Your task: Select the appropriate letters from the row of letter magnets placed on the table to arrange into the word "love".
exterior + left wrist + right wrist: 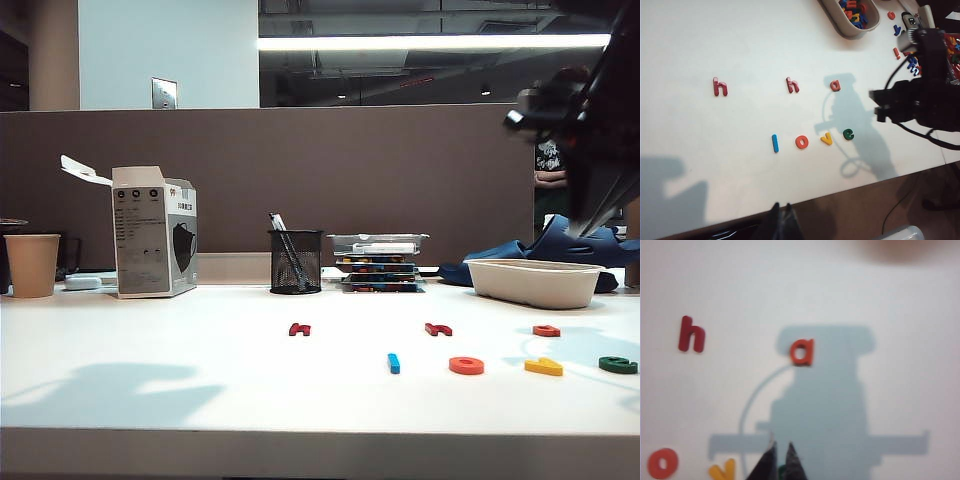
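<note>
White smooth desk (pixel 715 165), matte, thick pale front edge. Seven flat glossy plastic letter magnets in two rows.

Front row in the left wrist view spells "love": blue straight bar (pixel 775 143), orange ring (pixel 801 142) at its 3 o'clock, yellow V shape (pixel 826 139), green rounded letter (pixel 848 134). Each is just beside the next; none touch.

Back row, toward 12 o'clock: two dark red angular letters (pixel 720 87) (pixel 792 85) and an orange-red "a" (pixel 835 85), well apart.

Beige oval tray (pixel 535 283) with loose letters sits behind, and a black mesh pen cup (pixel 296 262).

Right pincer (pixel 779 454): fingertips nearly together, narrow gap, holding nothing. It hovers off the desk with the green letter right under its tips, mostly hidden; yellow V and orange ring are off to one side.

Left pincer (pixel 781 214): dark tips pressed together, empty, out past the desk's front edge, well apart from the word.
</note>
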